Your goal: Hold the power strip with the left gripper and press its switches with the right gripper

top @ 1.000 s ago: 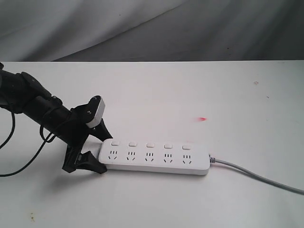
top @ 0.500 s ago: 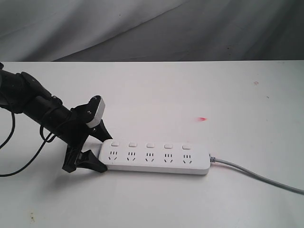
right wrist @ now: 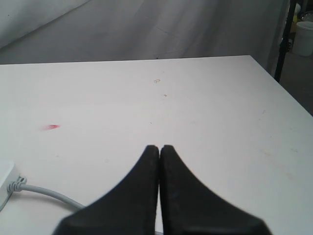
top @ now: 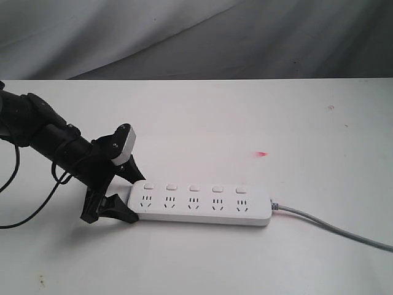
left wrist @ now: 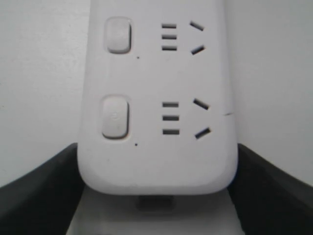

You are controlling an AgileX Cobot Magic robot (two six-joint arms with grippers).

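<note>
The white power strip [top: 199,204] lies flat on the table, with its grey cord [top: 331,227] running off to the right. Its switches [top: 194,187] form a row along the far edge. My left gripper [top: 135,198] straddles the strip's left end. In the left wrist view its black jaws press both long sides of the power strip [left wrist: 156,98], beside two switches [left wrist: 115,117]. My right gripper [right wrist: 159,149] is out of the exterior view. It hovers shut and empty over bare table, with the cord [right wrist: 49,193] and a corner of the strip to one side.
A small red mark [top: 262,153] sits on the table beyond the strip, and the right wrist view also shows this red mark [right wrist: 51,127]. Black cables [top: 24,209] hang by the left arm. Grey cloth [top: 196,37] backs the table. The table's edge [right wrist: 288,93] lies beyond the right gripper.
The left gripper's near jaw has crept slightly in against the strip's end. The strip itself has not moved.
</note>
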